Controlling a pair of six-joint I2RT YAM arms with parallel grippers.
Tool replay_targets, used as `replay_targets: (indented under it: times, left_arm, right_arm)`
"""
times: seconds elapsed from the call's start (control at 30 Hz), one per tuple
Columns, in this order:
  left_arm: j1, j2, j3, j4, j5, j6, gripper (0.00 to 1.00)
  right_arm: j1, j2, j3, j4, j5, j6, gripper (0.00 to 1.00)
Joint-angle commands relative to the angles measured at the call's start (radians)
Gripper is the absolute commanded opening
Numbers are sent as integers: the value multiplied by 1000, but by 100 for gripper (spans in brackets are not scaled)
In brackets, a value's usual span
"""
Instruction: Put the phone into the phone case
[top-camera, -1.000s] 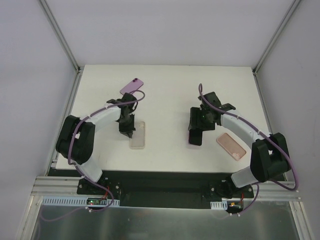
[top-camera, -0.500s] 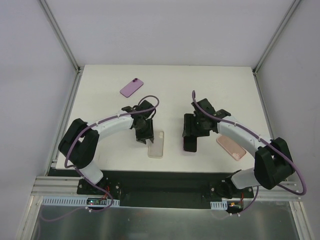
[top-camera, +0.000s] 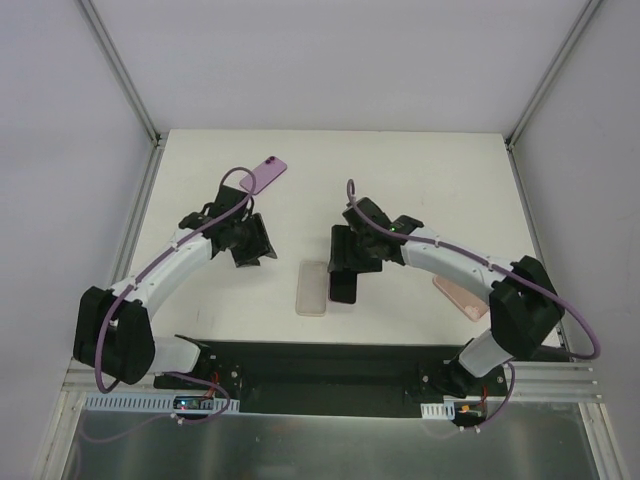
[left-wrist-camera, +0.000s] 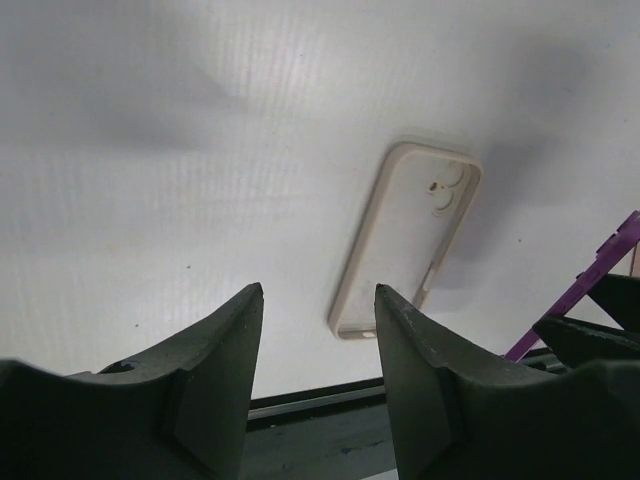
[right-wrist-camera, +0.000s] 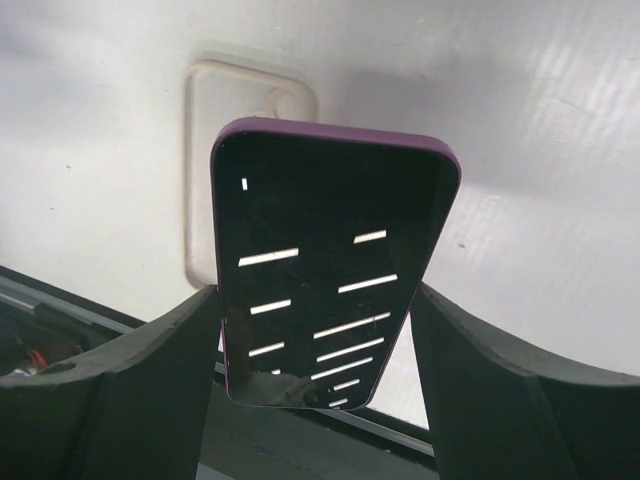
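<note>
Left gripper (left-wrist-camera: 316, 325) first: my fingers there stand apart with nothing between them, bare table (left-wrist-camera: 150, 200), its dark front edge and the near end of the phone case showing through the gap. Beyond that gap, off to the right, lies the phone case (left-wrist-camera: 415, 225), a pale clear shell flat on the table with its open side up and its camera cutout at the far end.

Over to the right gripper (right-wrist-camera: 315, 325): it's clamped on the phone (right-wrist-camera: 330, 260), one finger on each long side, dark screen facing my wrist camera and a purple rim along the top. The pale case peeks out behind the phone's upper left corner.

From above, the phone (top-camera: 343, 285) hangs in my right gripper (top-camera: 350, 262) just beside the right edge of the phone case (top-camera: 313, 290), near the front of the table. Whether the phone's lower end is touching the case or the table, I can't tell from here.

My left gripper (top-camera: 250, 243) sits well apart from the case, up and to the left. A second purple phone (top-camera: 264, 173) lies further back, and a pink case (top-camera: 462, 298) shows beside my right arm.
</note>
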Motion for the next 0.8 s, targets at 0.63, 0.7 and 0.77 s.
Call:
replay_targets:
  times: [0.63, 0.7, 0.77]
  left_arm:
    - [57, -214, -217, 2, 68, 72, 49]
    - [57, -211, -221, 2, 68, 71, 49]
    - [57, -209, -224, 2, 64, 67, 49]
  right_arm:
    - [167, 355, 257, 63, 176, 229, 58]
    - [173, 354, 258, 62, 183, 229, 58]
    - [176, 349, 264, 52, 189, 229, 58]
